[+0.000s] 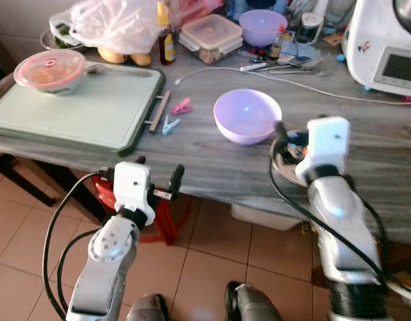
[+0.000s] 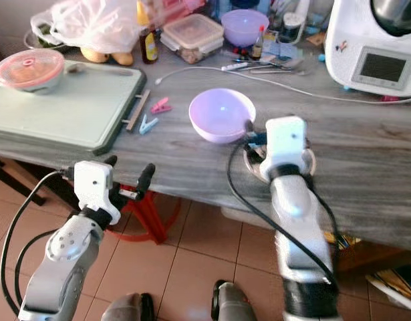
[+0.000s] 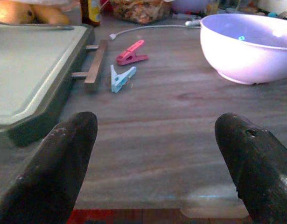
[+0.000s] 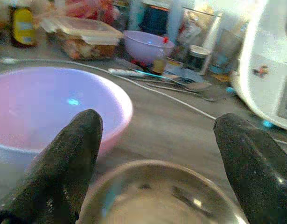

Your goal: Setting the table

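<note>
A lilac bowl (image 1: 247, 115) stands empty on the grey wooden table (image 1: 212, 167), a little back from the front edge. Just right of it lies a round metal dish (image 1: 284, 165). My right gripper (image 4: 158, 122) hovers over that dish, open, one finger (image 4: 64, 158) on each side of the metal rim (image 4: 157, 186) and touching nothing. My left gripper (image 1: 158, 167) is held open at the table's front edge, level with the tabletop and left of the bowl, with nothing between its fingers (image 3: 54, 163).
A green tray (image 1: 78, 114) at the left carries a pink lidded bowl (image 1: 50, 69). Pink (image 1: 182, 105) and blue pegs (image 1: 170, 125) lie beside its handle. Along the back: plastic bag (image 1: 118, 23), food container (image 1: 210, 32), second lilac bowl (image 1: 263, 25), white appliance (image 1: 385, 47), white cable (image 1: 292, 82).
</note>
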### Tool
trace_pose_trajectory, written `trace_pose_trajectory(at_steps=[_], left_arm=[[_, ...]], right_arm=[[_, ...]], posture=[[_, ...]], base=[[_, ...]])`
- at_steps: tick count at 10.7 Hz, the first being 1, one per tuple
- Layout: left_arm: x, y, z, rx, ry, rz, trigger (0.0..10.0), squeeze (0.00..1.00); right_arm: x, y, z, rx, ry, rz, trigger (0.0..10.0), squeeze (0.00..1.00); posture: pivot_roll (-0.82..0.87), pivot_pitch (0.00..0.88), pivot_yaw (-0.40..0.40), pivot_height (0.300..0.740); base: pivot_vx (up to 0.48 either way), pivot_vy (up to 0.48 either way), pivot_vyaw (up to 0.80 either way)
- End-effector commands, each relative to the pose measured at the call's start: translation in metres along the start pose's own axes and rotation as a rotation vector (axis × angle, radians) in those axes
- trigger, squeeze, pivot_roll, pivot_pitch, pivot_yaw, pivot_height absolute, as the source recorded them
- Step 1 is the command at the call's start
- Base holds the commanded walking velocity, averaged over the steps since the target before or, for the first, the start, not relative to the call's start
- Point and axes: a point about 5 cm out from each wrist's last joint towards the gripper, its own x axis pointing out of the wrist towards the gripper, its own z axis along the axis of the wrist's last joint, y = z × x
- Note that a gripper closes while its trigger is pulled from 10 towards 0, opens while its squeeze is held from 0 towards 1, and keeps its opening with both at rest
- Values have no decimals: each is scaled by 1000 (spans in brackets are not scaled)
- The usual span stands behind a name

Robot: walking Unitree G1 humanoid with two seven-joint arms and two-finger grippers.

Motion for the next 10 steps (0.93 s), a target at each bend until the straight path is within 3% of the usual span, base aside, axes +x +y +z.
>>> trace_pose_trajectory(at_steps=[1, 2, 6, 10], left_arm=[[-2, -1, 1, 1, 2, -9, 10000, 0], [-2, -1, 0, -1, 7, -5, 10000, 0], [-4, -2, -1, -4, 15, -14, 10000, 0], [-7, -3, -2, -3, 22, -8, 10000, 0]], right_arm=[[-5, -11, 1, -21, -9, -37, 10000, 0], [-11, -19, -8, -30, 37, -61, 10000, 0], [-14, -18, -25, 28, 146, -89, 10000, 0], [-2, -17, -37, 59, 251, -21, 10000, 0]], posture=[[4, 136, 20, 740], [1, 137, 19, 740], [5, 145, 23, 740], [9, 159, 16, 740]], base=[[0, 0, 0], [0, 0, 0], [0, 0, 0], [0, 0, 0]])
